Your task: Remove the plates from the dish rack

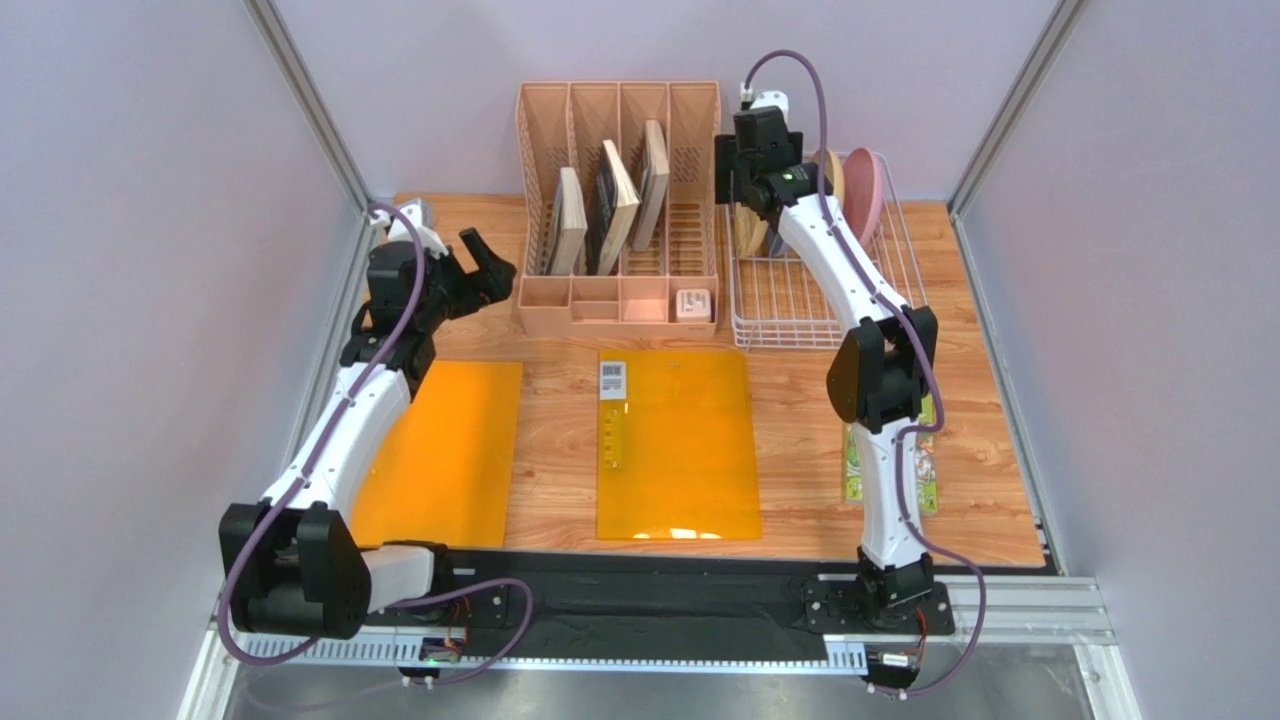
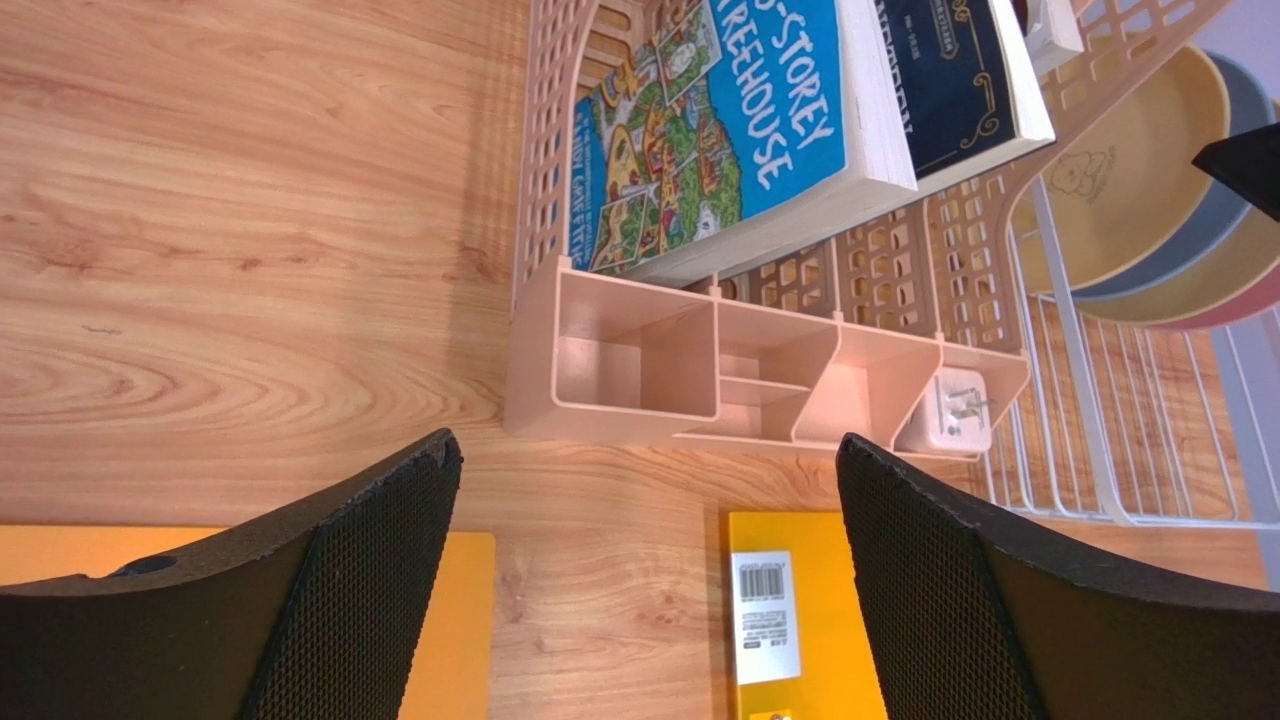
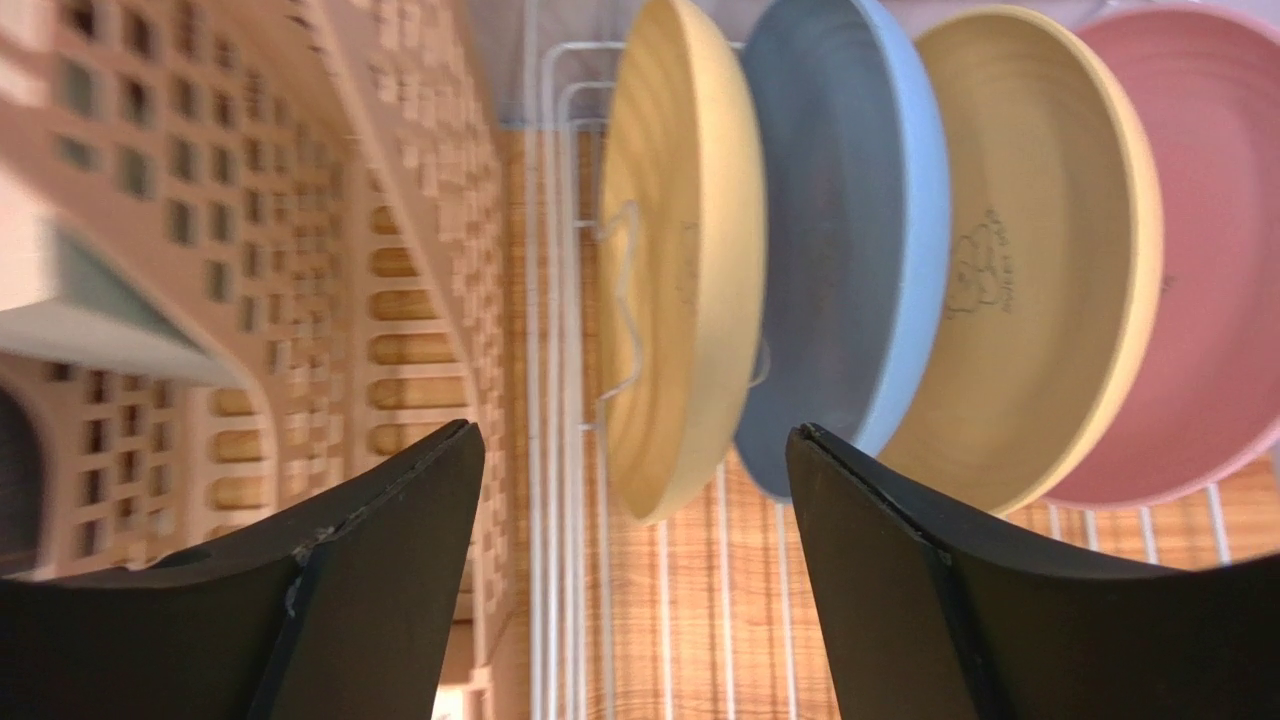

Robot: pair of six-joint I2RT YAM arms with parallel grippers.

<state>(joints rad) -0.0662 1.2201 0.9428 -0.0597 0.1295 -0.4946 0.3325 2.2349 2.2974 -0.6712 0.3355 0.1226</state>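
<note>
- Left gripper (image 2: 646, 450): fingers apart, empty, over table (image 2: 226, 225) beside organizer (image 2: 706, 375).
- Right gripper (image 3: 631, 450): fingers apart, empty, facing dish rack (image 3: 559, 375).
- Plates (image 3: 857, 255): four, on edge in rack, overlapping; yellow-tan plate (image 3: 676, 270) nearest fingers.
- Handling: probably light, stiff, smooth. Pinch exposed rim, lift clear of wires.

The dish rack (image 3: 553, 300) is white; it carries a tan plate (image 3: 676, 255), light blue plate (image 3: 857, 225), pale yellow plate (image 3: 1037, 270) and pink plate (image 3: 1202, 270).

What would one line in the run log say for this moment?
stage: pre-grasp | right gripper: open, facing yellow plate | dish rack: four plates inside | left gripper: open, near organizer
</note>
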